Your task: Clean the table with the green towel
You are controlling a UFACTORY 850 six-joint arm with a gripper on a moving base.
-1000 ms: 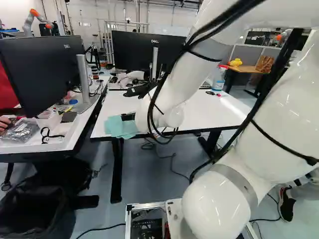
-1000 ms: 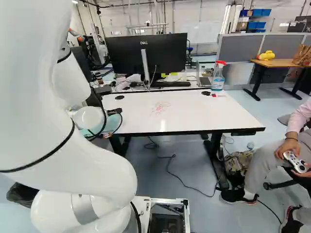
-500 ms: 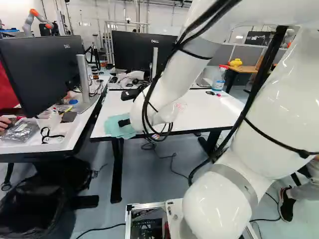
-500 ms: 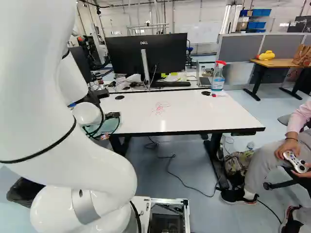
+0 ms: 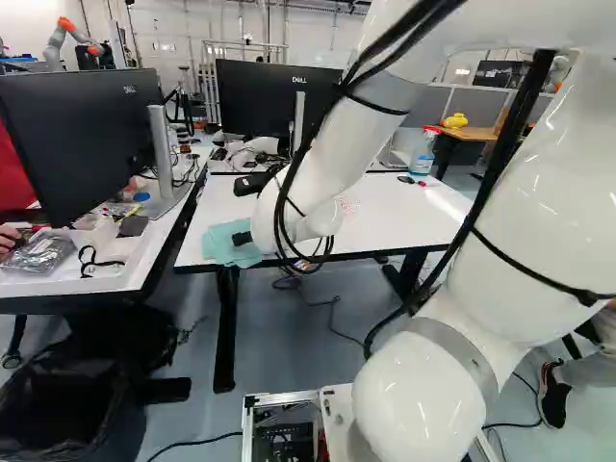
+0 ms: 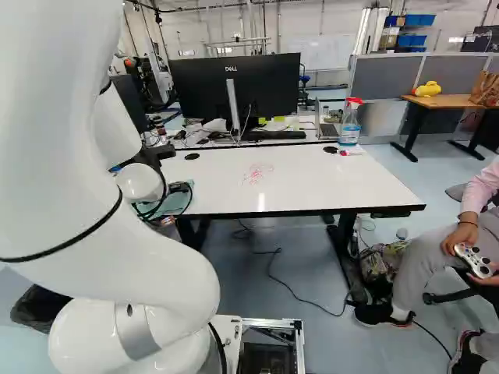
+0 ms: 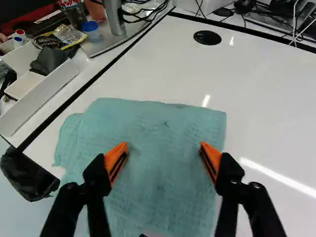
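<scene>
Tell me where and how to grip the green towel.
Probably best: come from straight above and pinch the middle of the green towel, bunching up a fold. It lies spread nearly flat on the white table, with no raised ridge showing, and the open gripper straddles its middle.

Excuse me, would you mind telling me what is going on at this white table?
The robot arm has its hand open over the green towel, gripping nothing. The towel lies spread near one corner of the table. Red marks show on the tabletop, so it is not clean yet.
</scene>
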